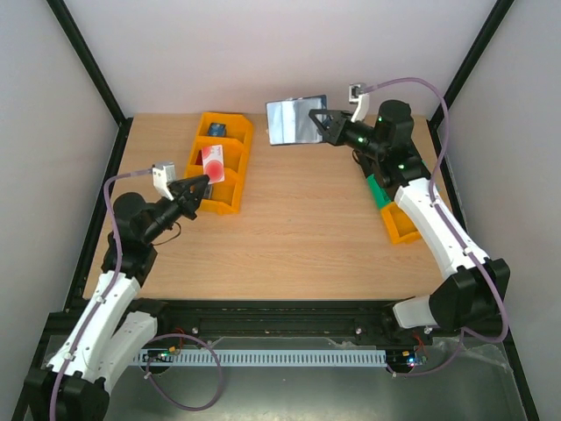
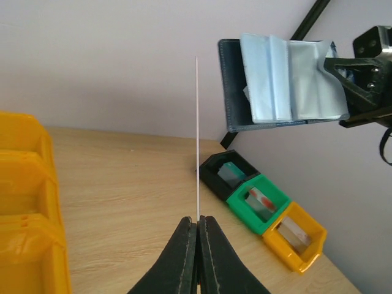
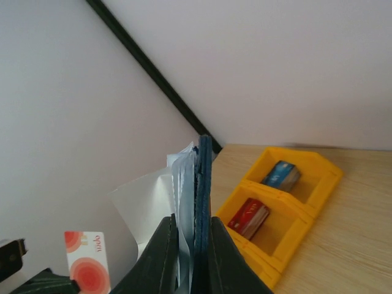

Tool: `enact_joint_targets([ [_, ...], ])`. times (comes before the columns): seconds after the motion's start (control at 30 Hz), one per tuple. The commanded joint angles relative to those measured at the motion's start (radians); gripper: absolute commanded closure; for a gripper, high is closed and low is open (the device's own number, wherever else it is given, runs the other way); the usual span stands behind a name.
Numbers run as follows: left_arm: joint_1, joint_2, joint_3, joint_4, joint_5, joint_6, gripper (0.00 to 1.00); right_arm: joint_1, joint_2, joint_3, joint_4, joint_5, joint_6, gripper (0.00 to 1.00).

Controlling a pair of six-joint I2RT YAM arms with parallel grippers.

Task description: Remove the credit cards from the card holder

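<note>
Card edge-on, bins partly covered
The left wrist view shows the card [image 2: 197, 135] only as a thin edge, right of the yellow bin [image 2: 27, 202], itself cut by the frame. From above, the right arm [image 1: 436, 224] covers part of the small bins [image 1: 401, 232] far right of that bin.

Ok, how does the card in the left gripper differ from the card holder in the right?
The card is white with red circles; the card holder is navy, pale blue inside. The card is one thin sheet; the card holder is spread open. The card looks smaller than the card holder. Both are pinched off the table, by left gripper and right gripper.
</note>
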Motion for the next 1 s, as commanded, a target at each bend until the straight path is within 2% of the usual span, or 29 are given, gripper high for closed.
enact_joint_targets([
  [0.0,0.018,0.027,0.012,-0.018,-0.028,0.038,0.98,-0.06,-0.016,0.013,-0.013,0.032,-0.009,0.98],
  [0.3,0.023,0.158,0.057,0.018,-0.024,0.116,0.98,-0.24,0.04,0.028,-0.024,-0.004,0.032,0.98],
  [0.5,0.021,0.284,0.096,0.066,-0.007,0.155,0.98,-0.297,0.157,0.087,-0.027,-0.01,0.029,0.98],
  [0.7,0.017,0.444,0.195,0.103,0.035,0.193,0.98,-0.282,0.316,0.147,-0.042,-0.053,0.046,0.98],
  [0.87,0.016,0.517,0.217,0.211,0.109,0.147,0.98,-0.181,0.366,0.093,-0.013,-0.123,0.017,0.98],
  [0.97,0.007,0.532,0.218,0.266,0.127,0.126,0.98,-0.083,0.424,0.096,-0.102,-0.186,-0.07,0.98],
])
